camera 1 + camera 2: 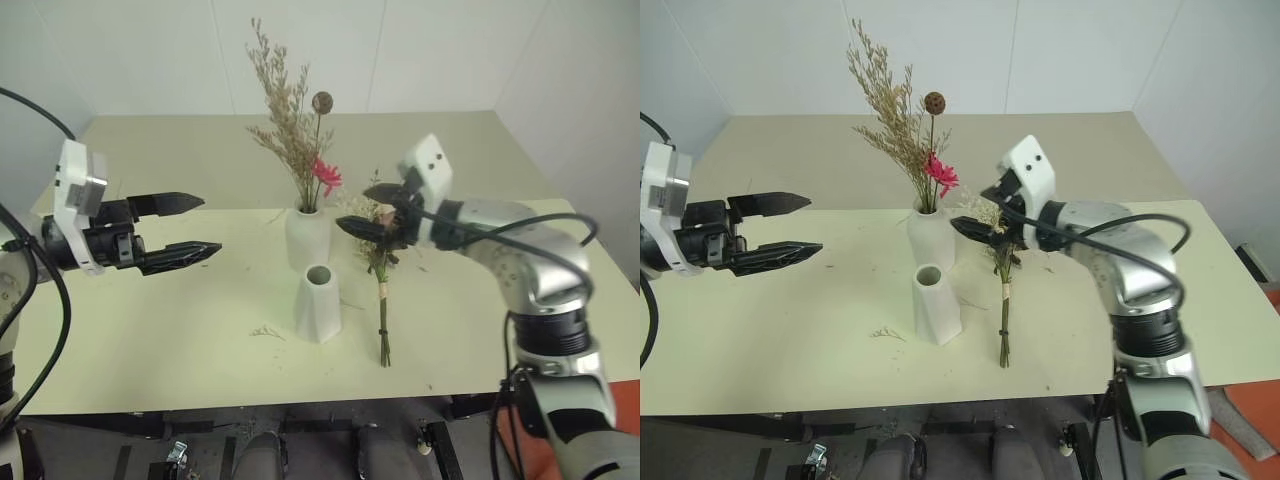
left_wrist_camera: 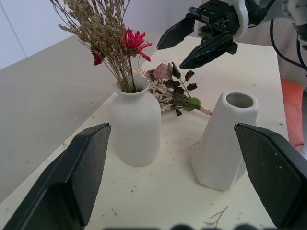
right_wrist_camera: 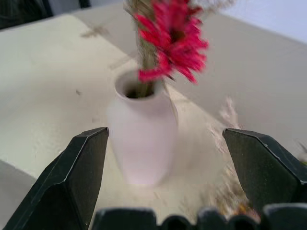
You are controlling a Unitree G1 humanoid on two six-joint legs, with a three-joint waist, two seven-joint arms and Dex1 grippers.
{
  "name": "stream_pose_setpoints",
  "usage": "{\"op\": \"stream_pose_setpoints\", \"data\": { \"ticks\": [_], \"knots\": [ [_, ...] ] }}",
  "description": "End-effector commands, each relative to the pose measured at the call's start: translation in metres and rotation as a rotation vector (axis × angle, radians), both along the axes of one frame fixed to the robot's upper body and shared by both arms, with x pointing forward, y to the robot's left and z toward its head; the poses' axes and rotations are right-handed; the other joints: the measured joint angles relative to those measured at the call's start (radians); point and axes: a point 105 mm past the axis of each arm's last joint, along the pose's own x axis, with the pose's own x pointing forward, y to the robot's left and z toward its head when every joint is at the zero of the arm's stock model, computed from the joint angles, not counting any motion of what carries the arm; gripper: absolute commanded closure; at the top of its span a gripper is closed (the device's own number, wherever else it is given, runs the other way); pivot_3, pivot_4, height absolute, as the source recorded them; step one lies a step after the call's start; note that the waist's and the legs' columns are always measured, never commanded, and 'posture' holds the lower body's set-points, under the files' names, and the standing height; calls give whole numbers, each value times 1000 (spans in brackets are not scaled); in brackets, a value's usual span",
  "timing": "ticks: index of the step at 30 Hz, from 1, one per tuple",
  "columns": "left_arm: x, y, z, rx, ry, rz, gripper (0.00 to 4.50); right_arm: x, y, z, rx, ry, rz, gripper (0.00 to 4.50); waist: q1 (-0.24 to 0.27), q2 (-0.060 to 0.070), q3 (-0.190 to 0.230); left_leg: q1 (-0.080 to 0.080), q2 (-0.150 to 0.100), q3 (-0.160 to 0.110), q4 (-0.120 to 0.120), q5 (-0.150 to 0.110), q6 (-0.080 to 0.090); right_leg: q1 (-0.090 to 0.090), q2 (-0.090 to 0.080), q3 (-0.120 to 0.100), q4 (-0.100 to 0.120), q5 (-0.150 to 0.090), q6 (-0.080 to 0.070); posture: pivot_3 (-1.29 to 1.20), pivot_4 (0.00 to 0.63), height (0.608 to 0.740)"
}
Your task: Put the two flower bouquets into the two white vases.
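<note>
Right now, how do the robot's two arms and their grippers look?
Each gripper has two long, black, pointed fingers: left gripper, right gripper. Behind each sits a white, boxy wrist housing; the right one bears two small dark dots. The right arm is made of rounded silver-grey segments with a black ribbed ring. Thin black cables loop along both arms.

Head pair: high, facing forward and down over the tabletop (image 1: 150, 330)
Left wrist: low, close, facing both vases
Right wrist: close on bottle vase (image 3: 141, 139)
Shared: bottle vase
</note>
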Motion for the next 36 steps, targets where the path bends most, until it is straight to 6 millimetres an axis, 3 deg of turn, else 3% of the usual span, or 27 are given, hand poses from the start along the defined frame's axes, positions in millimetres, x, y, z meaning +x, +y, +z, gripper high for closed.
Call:
{"op": "stream_pose_setpoints", "data": {
  "ticks": [1, 6, 13, 19, 26, 33, 36],
  "knots": [
    [-2, -2, 11, -7, -41, -28, 0, -9, -19, 17, -2, 77, -57, 25, 0, 0, 0, 0, 0, 0, 0, 0, 0, 0, 0, 0, 0, 0, 0, 0, 150, 740],
    [-4, -4, 12, -14, -34, -72, 0, -15, -43, -1, -96, 324, -215, 25, -2, 0, 0, 0, 0, 0, 0, 0, 0, 0, 0, 0, 0, 0, 0, 0, 150, 740],
    [-3, -7, 12, -15, -43, -99, 0, -24, -48, -47, -302, 567, -220, 25, -2, 0, 0, 0, 0, 1, 0, 0, 0, 0, 0, 0, -1, 0, 0, 0, 150, 740],
    [-3, -5, 13, -14, -61, -83, 0, -26, -37, -69, -321, 689, -212, 25, -3, 0, 0, -1, 0, 1, 0, 0, 0, -1, 0, 1, -1, 0, 0, 0, 150, 740],
    [-5, -2, 12, -19, -62, -67, 0, -5, -23, -76, -271, 746, -305, 25, -3, 0, 0, -1, 0, 1, 0, 0, 0, -1, 0, 1, -1, 0, 0, 0, 150, 740],
    [-7, -1, 13, -14, -62, -56, 0, 0, -18, -88, -263, 798, -352, 25, 1, 0, 0, -4, 0, 0, 1, 0, 0, -2, 0, 0, 0, 0, 0, 0, 150, 740],
    [-7, -1, 13, -12, -62, -54, 0, 2, -18, -95, -257, 819, -372, 568, -1, 0, 0, -4, 0, 0, 1, 0, 0, -2, 0, 0, -1, 0, 0, 0, 150, 740]
  ]
}}
